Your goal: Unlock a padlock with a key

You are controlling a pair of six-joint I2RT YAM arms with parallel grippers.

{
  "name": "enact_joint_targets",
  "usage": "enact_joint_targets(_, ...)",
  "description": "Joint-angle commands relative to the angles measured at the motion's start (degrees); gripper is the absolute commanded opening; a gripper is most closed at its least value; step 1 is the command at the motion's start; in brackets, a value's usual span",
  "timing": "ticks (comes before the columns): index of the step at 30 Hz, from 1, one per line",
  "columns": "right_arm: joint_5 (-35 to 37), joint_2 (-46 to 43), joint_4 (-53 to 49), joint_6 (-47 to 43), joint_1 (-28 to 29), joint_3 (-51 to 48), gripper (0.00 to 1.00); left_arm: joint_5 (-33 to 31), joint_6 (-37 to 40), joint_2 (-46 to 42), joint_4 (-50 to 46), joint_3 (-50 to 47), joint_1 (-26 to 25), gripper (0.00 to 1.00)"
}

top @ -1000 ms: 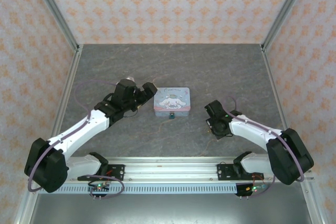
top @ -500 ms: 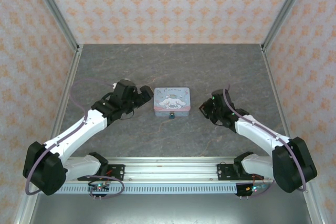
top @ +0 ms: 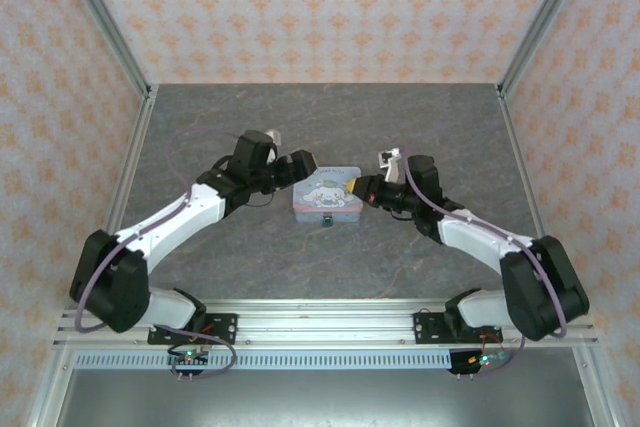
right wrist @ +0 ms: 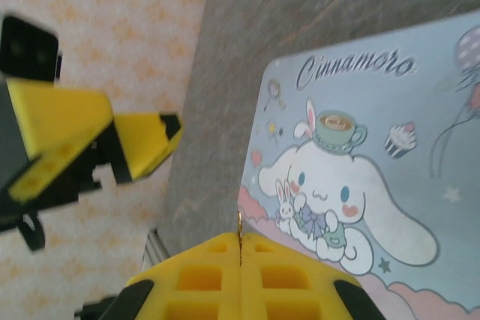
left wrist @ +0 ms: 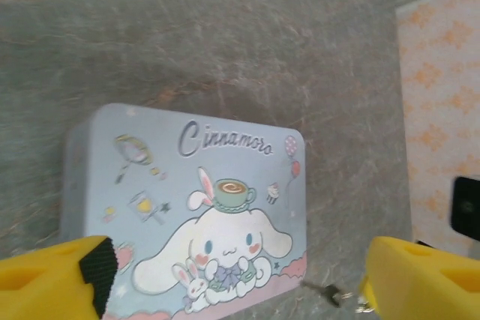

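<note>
The right gripper, jaws pressed together, pinches the one thin pale-gold metal key at the right edge of the single pastel cartoon-printed rectangular tin box mid-frame, while the left gripper is spread wide at its upper left corner and one tiny blue-teal padlock sits at its lower edge.

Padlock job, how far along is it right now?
Done: the right gripper is shut on the key, a thin gold sliver pinched in it. In hand: both arms are at the tin box, with the left gripper open at its left side. Left: the padlock sits at the box's near edge, untouched; the key has yet to go in and turn.
</note>
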Motion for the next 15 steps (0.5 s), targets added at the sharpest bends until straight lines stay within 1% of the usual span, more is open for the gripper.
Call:
enact_joint_targets(1, -9.40, 3.17, 5.00, -4.05, -0.05, 3.72, 0.00, 8.22, -0.50, 3.73, 6.50, 2.48, 0.56, 0.80)
enact_joint_targets(4, -12.75, 5.23, 4.66, -4.58, -0.21, 5.75, 0.00, 10.35, -1.06, 5.76, 7.38, 3.41, 0.60, 0.72)
enact_joint_targets(9, -19.53, 8.37, 3.13, -4.92, -0.19, 9.12, 0.00, 14.53, -1.91, 7.35, 10.01, 3.87, 0.55, 0.62)
enact_joint_targets(11, -19.58, 9.23, 2.64, -5.11, -0.17, 9.79, 0.00, 15.34, -2.11, 7.49, 10.34, 4.23, 0.57, 0.62)
enact_joint_targets(13, -16.84, 9.59, 1.20, -5.51, -0.33, 10.10, 0.00, 14.22, -1.78, 7.08, 9.28, 4.45, 0.60, 0.62)
enact_joint_targets(15, -16.41, 9.96, 3.14, -3.76, -0.31, 9.75, 0.00, 12.65, -1.24, 6.45, 8.21, 4.42, 0.70, 0.64)
